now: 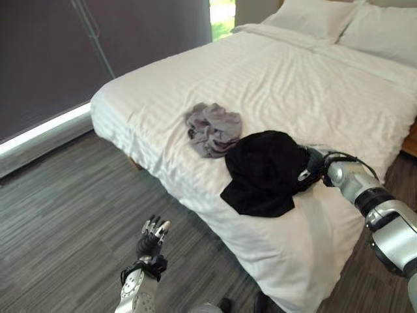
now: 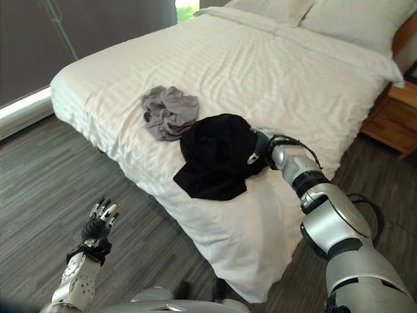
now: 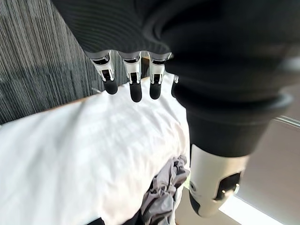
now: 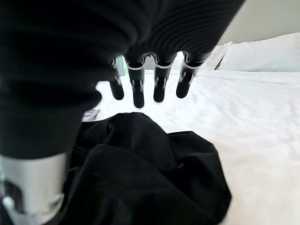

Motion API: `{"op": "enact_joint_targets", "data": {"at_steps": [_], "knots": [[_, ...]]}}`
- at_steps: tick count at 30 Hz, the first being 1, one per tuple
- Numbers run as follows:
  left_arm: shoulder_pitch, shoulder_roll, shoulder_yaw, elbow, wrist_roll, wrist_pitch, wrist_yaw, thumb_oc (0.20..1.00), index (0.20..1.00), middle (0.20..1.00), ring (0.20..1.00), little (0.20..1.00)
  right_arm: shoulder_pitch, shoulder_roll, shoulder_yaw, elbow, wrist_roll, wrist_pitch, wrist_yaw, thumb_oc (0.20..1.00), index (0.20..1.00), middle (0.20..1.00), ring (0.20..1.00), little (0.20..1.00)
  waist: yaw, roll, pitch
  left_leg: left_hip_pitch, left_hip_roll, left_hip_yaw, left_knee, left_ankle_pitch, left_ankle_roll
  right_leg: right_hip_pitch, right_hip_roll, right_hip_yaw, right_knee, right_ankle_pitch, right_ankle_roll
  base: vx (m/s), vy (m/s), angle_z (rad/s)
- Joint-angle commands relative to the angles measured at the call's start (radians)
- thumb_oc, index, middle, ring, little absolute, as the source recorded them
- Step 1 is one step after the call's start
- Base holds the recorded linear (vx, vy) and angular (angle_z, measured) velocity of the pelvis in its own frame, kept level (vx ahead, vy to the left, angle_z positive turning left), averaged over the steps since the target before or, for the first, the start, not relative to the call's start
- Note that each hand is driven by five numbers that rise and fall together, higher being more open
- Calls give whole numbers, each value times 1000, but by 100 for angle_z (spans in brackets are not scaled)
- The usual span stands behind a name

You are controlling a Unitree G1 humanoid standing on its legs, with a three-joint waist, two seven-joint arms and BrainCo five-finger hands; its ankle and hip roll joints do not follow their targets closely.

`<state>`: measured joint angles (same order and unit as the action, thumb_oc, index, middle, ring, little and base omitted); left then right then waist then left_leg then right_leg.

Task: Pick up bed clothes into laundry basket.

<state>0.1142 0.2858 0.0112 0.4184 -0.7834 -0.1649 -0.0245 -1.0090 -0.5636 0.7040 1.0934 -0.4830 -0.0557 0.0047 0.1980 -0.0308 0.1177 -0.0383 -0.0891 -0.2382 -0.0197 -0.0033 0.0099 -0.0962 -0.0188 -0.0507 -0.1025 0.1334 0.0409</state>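
White bed (image 1: 273, 85) with pillows (image 1: 345, 23); wooden nightstand (image 2: 394, 117) beside it; grey plank floor (image 1: 71, 208)

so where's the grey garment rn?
Grey garment lies bunched on the bed near its foot edge, touching the black garment to its right.

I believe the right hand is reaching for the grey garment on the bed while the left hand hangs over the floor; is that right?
Not quite: the right hand is at the black garment, as the right wrist view shows, its fingers straight above the cloth. The grey garment lies untouched beside it on the bed. The left hand does hang over the floor.
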Motion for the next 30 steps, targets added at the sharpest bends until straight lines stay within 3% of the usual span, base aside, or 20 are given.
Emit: {"op": "enact_joint_targets", "data": {"at_steps": [1, 5, 9, 12, 14, 19, 20, 23, 27, 29, 30], "knots": [[-77, 58, -30, -26, -36, -62, -3, 1000, 1000, 1000, 1000, 1000, -134, -18, 47, 40, -46, 11, -41, 1000, 1000, 1000, 1000, 1000, 2, 14, 6, -75, -24, -38, -68, 115, -25, 10, 7, 22, 15, -7, 20, -120, 3, 17], [-106, 64, -54, -35, -42, -64, 4, 1000, 1000, 1000, 1000, 1000, -196, -9, 137, 98, -147, 21, -31, 1000, 1000, 1000, 1000, 1000, 12, 35, 26, -131, -35, -52, -68, 132, -32, -50, 6, 16, 15, 7, 18, -61, -1, 16], [-155, 36, -99, -71, -68, -72, 11, 1000, 1000, 1000, 1000, 1000, -171, -18, 173, 195, -231, 27, -12, 1000, 1000, 1000, 1000, 1000, 43, 103, 79, -248, -62, -85, -68, 172, -48, -160, -3, 5, 15, 18, 11, -94, -9, 20], [-158, 26, -115, -94, -59, -76, 16, 1000, 1000, 1000, 1000, 1000, -144, -16, 181, 213, -253, 26, -5, 1000, 1000, 1000, 1000, 1000, 57, 126, 88, -298, -66, -88, -68, 185, -54, -204, -6, 5, 15, 24, 13, -46, 0, 13], [-178, -4, -134, -89, -50, -78, 22, 1000, 1000, 1000, 1000, 1000, -81, 7, 192, 226, -332, 32, -1, 1000, 1000, 1000, 1000, 1000, 67, 155, 106, -353, -68, -80, -68, 197, -60, -256, -6, 16, 15, 32, 18, -47, 21, -3], [-204, -54, -140, -65, -49, -85, 50, 1000, 1000, 1000, 1000, 1000, 35, 115, 164, 219, -366, 56, 2, 1000, 1000, 1000, 1000, 1000, 69, 173, 126, -366, -66, -72, -68, 201, -61, -266, -1, 34, 15, 26, 15, 29, 23, -14], [-214, -70, -136, -63, -52, -99, 74, 1000, 1000, 1000, 1000, 1000, 90, 201, 111, 174, -287, 67, -16, 200, 200, 200, 200, 200, 55, 175, 129, -351, -62, -71, -68, 197, -60, -251, 0, 37, 15, 16, 12, 66, 29, -11], [-216, -75, -116, -60, -54, -112, 101, 1000, 1000, 1000, 1000, 1000, 142, 230, 36, 85, -144, 76, -49, 200, 200, 200, 200, 200, 30, 169, 132, -337, -61, -66, -68, 192, -59, -238, 0, 42, 15, 10, 12, 37, 29, -13], [-215, -78, -89, -56, -46, -128, 155, 1000, 1000, 1000, 1000, 1000, 253, 228, -156, -145, 227, 63, -155, 200, 200, 200, 200, 200, -28, 151, 140, -312, -55, -43, -68, 175, -55, -218, -1, 57, 15, 3, 14, 24, 43, 5], [-203, -78, -77, -52, -44, -130, 157, 1000, 1000, 1000, 1000, 1000, 324, 215, -236, -265, 382, 25, -173, 200, 200, 200, 200, 200, -53, 145, 145, -300, -54, -35, -68, 169, -53, -209, -3, 61, 15, 3, 17, 20, 52, -10], [-184, -80, -66, -49, -50, -134, 162, 1000, 1000, 1000, 1000, 1000, 414, 199, -357, -419, 610, -34, -193, 200, 200, 200, 200, 200, -79, 142, 149, -284, -51, -27, -68, 162, -50, -195, -7, 65, 15, 0, 19, 17, 62, -8]]}}
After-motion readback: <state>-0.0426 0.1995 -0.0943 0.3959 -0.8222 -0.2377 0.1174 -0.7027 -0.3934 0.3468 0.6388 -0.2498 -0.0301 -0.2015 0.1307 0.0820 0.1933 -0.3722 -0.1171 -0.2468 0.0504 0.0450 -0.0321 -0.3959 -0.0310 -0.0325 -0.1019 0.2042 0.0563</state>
